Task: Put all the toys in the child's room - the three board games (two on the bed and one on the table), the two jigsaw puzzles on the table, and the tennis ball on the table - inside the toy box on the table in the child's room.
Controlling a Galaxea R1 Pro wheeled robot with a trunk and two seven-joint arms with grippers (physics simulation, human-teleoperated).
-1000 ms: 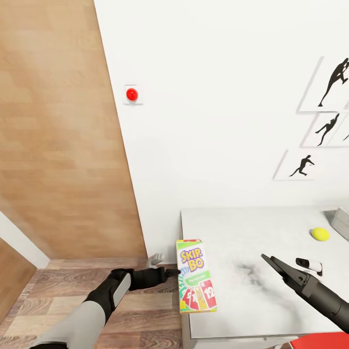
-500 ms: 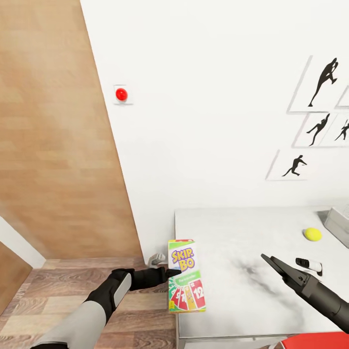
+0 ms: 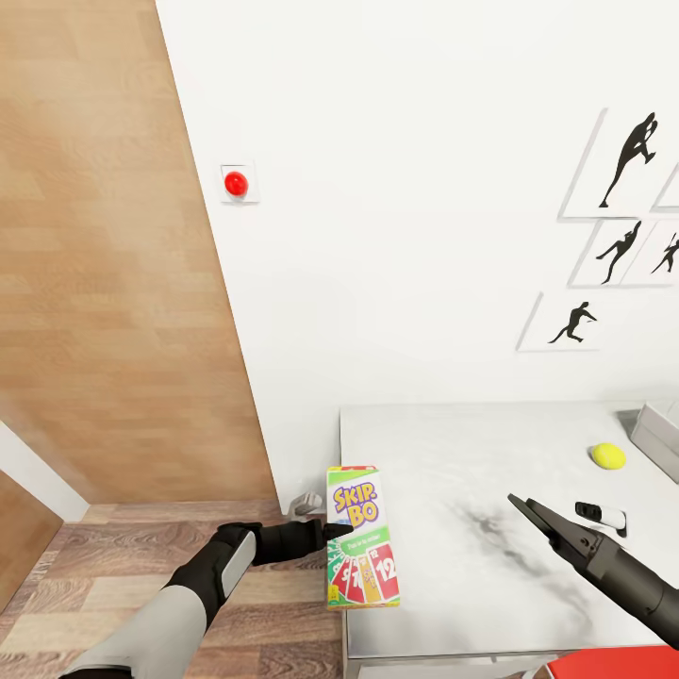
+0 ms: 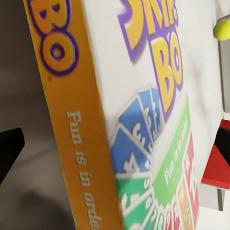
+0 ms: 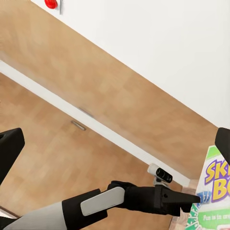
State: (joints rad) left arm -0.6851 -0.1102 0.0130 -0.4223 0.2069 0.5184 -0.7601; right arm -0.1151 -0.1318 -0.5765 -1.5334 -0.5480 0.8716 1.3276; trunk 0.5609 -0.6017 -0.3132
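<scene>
While left gripper (image 3: 332, 531) is open around SKIP-BO box (image 3: 362, 550), box lies flat, face up, title end toward the wall.

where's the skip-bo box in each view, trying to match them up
Head view: SKIP-BO box lies lower centre, at the table's left edge, by the left gripper.
Left wrist view: the box is seen very close, orange side and printed face.
Right wrist view: a slice of it at the lower right edge, by the left gripper.
Shared landmark: the tennis ball, also in the left wrist view.
</scene>
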